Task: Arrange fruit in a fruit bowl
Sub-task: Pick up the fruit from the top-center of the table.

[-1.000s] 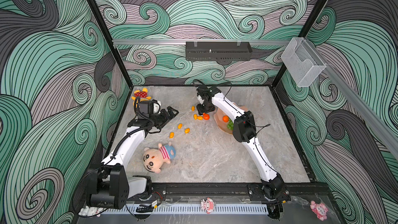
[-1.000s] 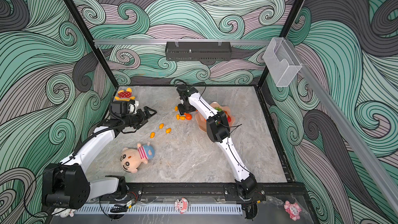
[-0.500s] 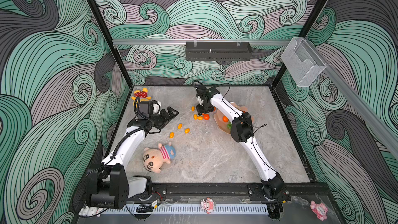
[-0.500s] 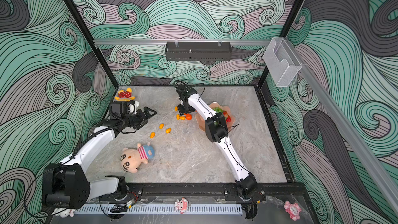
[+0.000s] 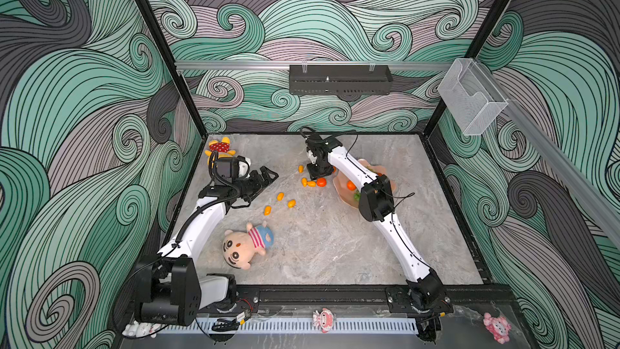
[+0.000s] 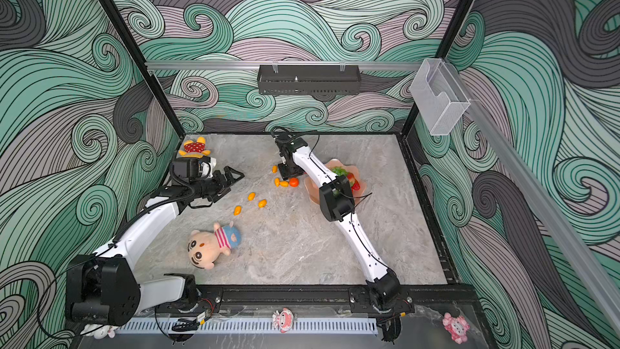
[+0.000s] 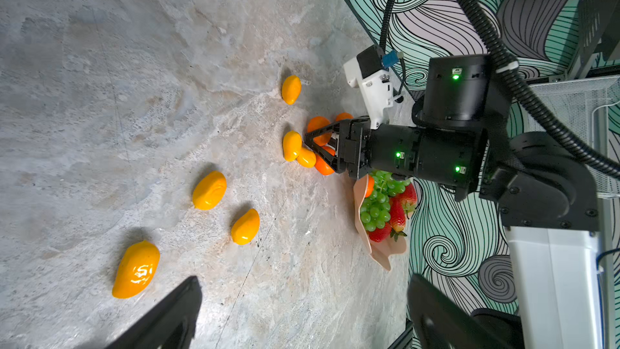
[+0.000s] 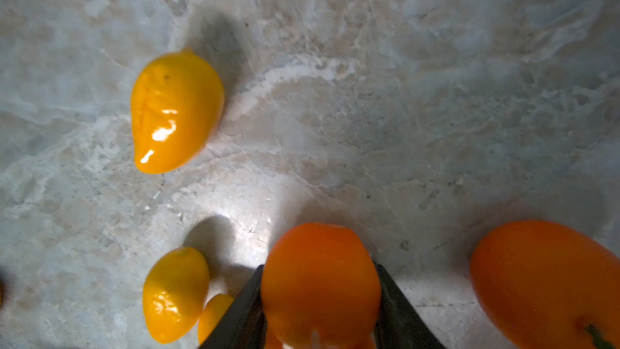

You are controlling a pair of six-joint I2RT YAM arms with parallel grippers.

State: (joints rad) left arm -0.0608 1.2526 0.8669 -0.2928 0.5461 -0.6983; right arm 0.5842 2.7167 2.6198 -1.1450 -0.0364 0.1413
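right gripper (image 5: 317,173) points straight down at the table (image 5: 335,256), far centre, just left of the fruit bowl (image 6: 310,193)
right wrist cam: the fingers (image 8: 241,310) sit on either side of a tangerine (image 8: 320,273), and the jaws are still closing on it. fruit is low by the tabletop, can't tell if it's lifted clear

on the marble around it:
- kumquat pair (image 5: 308,182), touching each other, just beside the gripper
- lone kumquat (image 5: 301,169), a bit further back, apart from the pair
- second tangerine (image 8: 543,280) on the opposite side of the fingers, not touching them
- third tangerine (image 5: 321,182), visible in both top views, right next to the pair
- three loose kumquats (image 5: 280,196) mid-table, spread out between the two arms, well apart from the bowl

bowl: shallow, peach-pink, wavy rim, right of centre. the right forearm (image 5: 349,169) crosses over it in both top views. it holds the grape bunch (image 7: 375,206), strawberries (image 7: 397,216) and a fourth tangerine (image 5: 351,185)

left gripper (image 5: 268,174) hovers over the left side of the table, jaws wide open, nothing between them. its wrist cam looks across the loose kumquats toward the right gripper and the bowl

non-task stuff: striped-shirt plush doll (image 5: 246,246) lying front-left, yellow plush (image 5: 219,149) in the far-left corner behind the left wrist, clear box (image 5: 469,99) on the right wall
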